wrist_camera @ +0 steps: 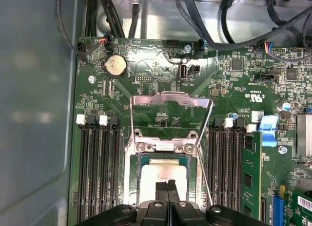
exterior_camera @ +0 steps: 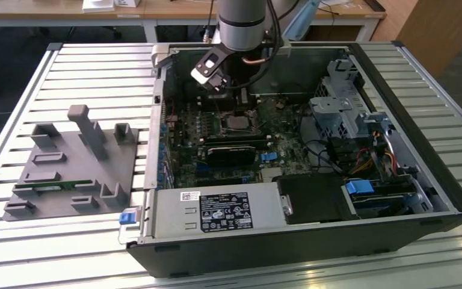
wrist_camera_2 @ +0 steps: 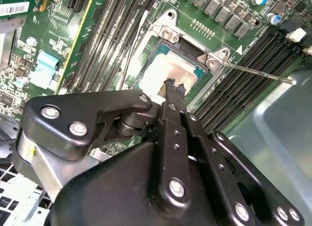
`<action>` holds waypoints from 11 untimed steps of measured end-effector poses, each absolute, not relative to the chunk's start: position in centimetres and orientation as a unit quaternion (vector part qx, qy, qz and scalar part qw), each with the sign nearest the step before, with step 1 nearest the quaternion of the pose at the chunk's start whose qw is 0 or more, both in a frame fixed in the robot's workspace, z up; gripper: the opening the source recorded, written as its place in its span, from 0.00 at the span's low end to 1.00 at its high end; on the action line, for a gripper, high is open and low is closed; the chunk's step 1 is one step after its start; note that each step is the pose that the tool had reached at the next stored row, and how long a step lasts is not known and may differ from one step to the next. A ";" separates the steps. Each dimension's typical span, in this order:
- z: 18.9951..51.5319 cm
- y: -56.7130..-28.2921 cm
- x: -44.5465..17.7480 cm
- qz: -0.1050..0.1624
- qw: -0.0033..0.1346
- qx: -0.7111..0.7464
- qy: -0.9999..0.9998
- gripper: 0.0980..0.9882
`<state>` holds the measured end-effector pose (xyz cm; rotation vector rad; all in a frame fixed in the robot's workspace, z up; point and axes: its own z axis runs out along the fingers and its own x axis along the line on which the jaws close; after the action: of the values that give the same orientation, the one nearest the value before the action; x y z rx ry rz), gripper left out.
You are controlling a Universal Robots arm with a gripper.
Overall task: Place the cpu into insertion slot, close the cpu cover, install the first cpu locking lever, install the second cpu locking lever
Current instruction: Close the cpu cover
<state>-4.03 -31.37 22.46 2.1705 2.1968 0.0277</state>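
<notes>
Closest to the lens in the second wrist view is the gripper (wrist_camera_2: 174,89), all black linkage. Its two fingertips are pressed together with nothing between them that I can see. The tips hang right over the middle of the cpu (wrist_camera_2: 163,72), and I can't tell if they're actually touching it. My guess is it's nudging or checking the chip rather than carrying it.

The cpu lies flat in the insertion slot (wrist_camera_2: 191,49), silver top up, so that step looks done. The cpu cover (wrist_camera: 170,101) is flipped back on its hinge toward the coin battery (wrist_camera: 116,65), which is why the chip is fully exposed. A locking lever (wrist_camera_2: 256,71) pokes out sideways over the memory slots (wrist_camera_2: 253,53), not hooked down.

Further out, the motherboard (exterior_camera: 215,171) lies in the open computer case (exterior_camera: 295,247), which sits on the slatted worktop (exterior_camera: 94,66). Near the worktop's edge at the exterior view's left there's a grey fixture tray (exterior_camera: 79,150) with a green memory stick (exterior_camera: 50,186) in one of its pockets.
</notes>
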 end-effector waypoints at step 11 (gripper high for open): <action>24.6 -31.4 -4.0 0.009 0.027 0.703 0.711 0.01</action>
<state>-4.03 -31.37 24.62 2.1705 2.1968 0.0277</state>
